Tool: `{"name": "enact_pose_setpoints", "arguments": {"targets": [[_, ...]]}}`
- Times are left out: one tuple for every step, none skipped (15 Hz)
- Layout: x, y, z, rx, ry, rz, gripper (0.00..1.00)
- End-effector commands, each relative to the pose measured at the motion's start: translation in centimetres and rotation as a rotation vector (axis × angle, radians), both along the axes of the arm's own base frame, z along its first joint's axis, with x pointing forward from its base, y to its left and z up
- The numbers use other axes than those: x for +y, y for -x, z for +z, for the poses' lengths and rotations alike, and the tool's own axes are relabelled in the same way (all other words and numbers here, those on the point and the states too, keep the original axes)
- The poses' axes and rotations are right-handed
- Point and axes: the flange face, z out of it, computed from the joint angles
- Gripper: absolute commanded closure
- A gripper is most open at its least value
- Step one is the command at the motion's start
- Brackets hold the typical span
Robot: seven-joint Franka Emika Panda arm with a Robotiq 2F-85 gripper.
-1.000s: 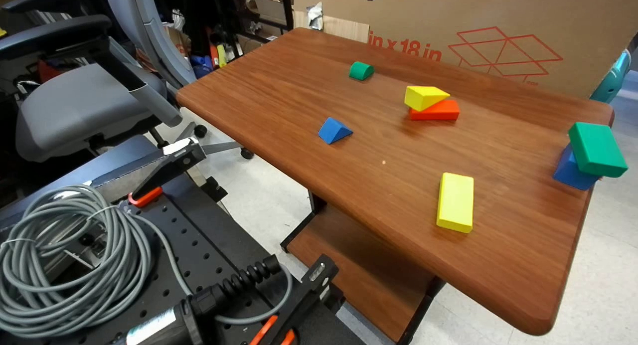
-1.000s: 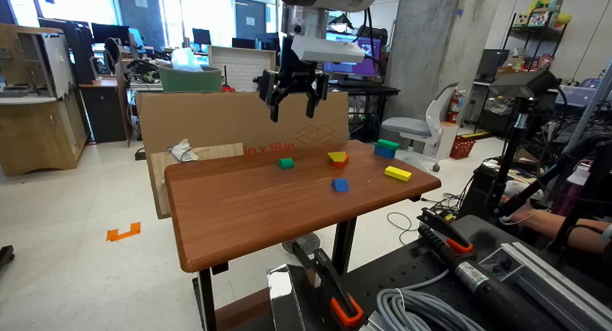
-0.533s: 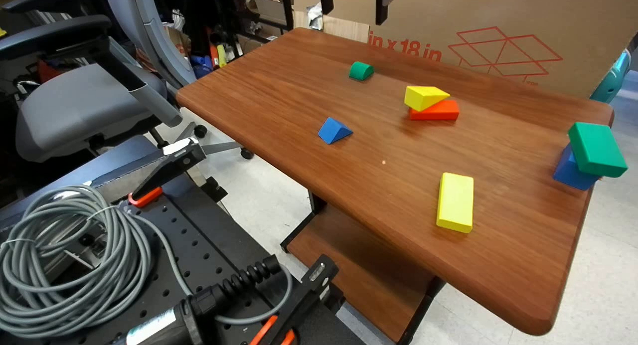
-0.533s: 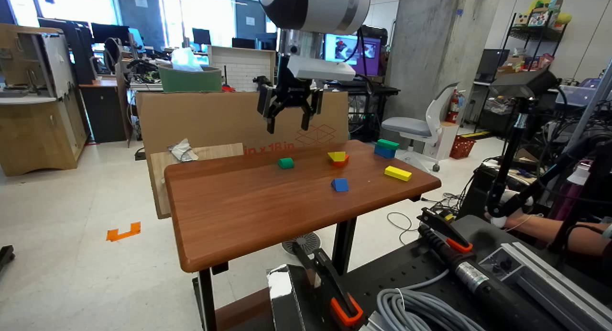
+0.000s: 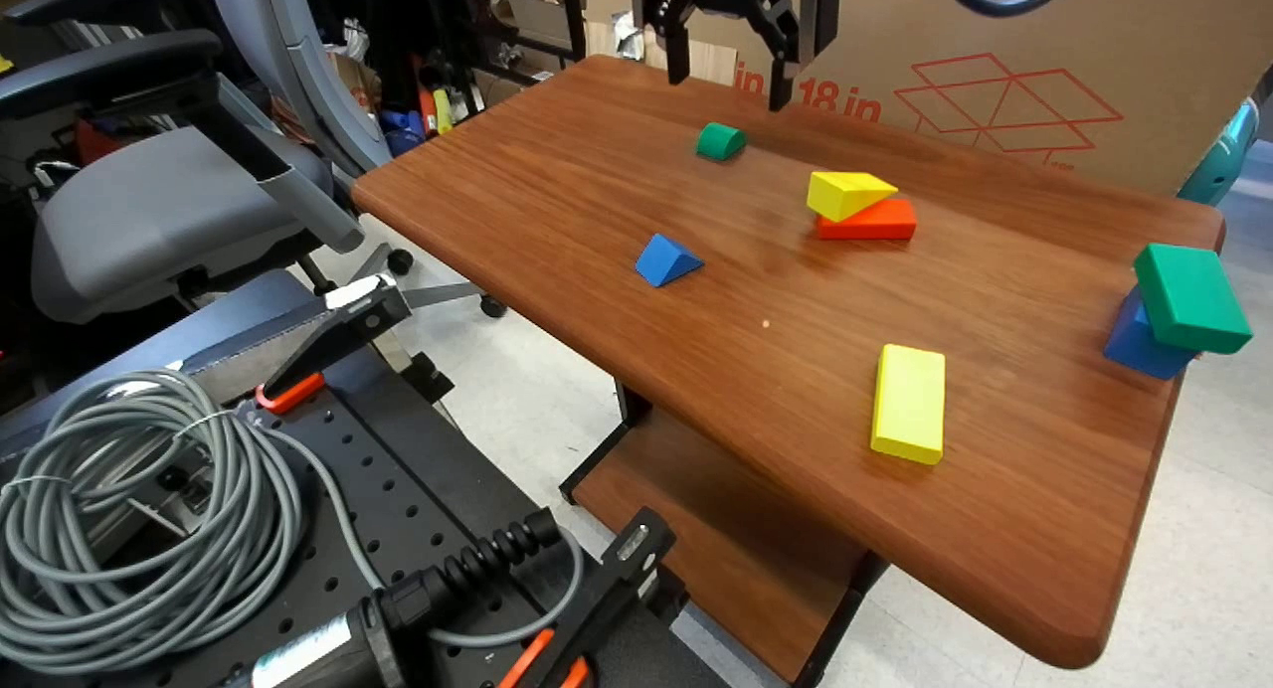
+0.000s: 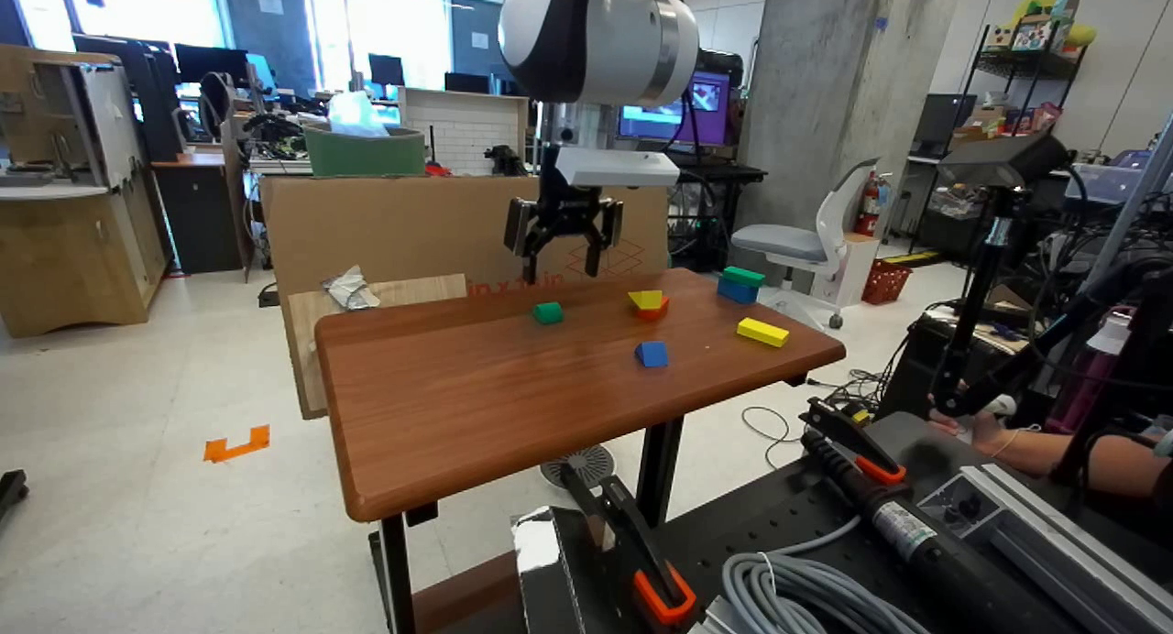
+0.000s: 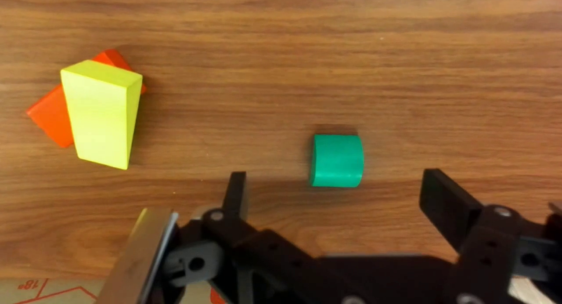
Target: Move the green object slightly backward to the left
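Gripper (image 5: 729,92): one, spread wide, empty
Small green object (image 7: 337,161): we count one
Larger green block (image 5: 1193,300): one
Yellow blocks (image 5: 908,403): two
Blue blocks (image 5: 666,260): two
Red block (image 5: 883,221): one

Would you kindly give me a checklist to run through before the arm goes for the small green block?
1. Fingers open: ok, a wide gap between them.
2. Small green block in line sideways: ok, it appears between the fingers in the wrist view.
3. Block clear of neighbours: ok, it stands apart from the yellow wedge and red block.
4. Fingers down at the block: not ok, they hang above the table.
5. Exact stopping place: cannot tell, no mark shows.
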Motion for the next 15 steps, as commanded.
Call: {"name": "enact_pose_setpoints", "arguments": {"targets": [[-0.3, -0.8, -1.5, 0.052, 0.013, -0.005, 0.00], [-0.3, -0.9, -1.9, 0.063, 0.015, -0.005, 0.00], [-0.3, -0.9, -2.2, 0.071, 0.019, -0.004, 0.00], [-0.2, -0.9, -2.6, 0.078, 0.021, -0.002, 0.00], [-0.2, -1.0, -2.9, 0.086, 0.026, -0.002, 0.00], [-0.2, -1.1, -3.2, 0.093, 0.028, -0.003, 0.00], [-0.2, -1.2, -3.4, 0.099, 0.032, -0.006, 0.00], [-0.2, -1.4, -3.5, 0.103, 0.033, -0.006, 0.00], [0.0, -1.6, -3.7, 0.103, 0.040, -0.003, 0.00], [0.0, -1.9, -3.8, 0.105, 0.045, 0.002, 0.00], [0.0, -2.1, -3.9, 0.108, 0.055, 0.004, 0.00], [-0.1, -2.3, -4.0, 0.113, 0.061, 0.004, 0.00], [-0.1, -2.5, -4.1, 0.119, 0.067, 0.004, 0.00], [0.0, -2.7, -4.3, 0.122, 0.072, 0.006, 0.00], [0.2, -2.8, -4.5, 0.124, 0.077, 0.012, 0.00]]}}
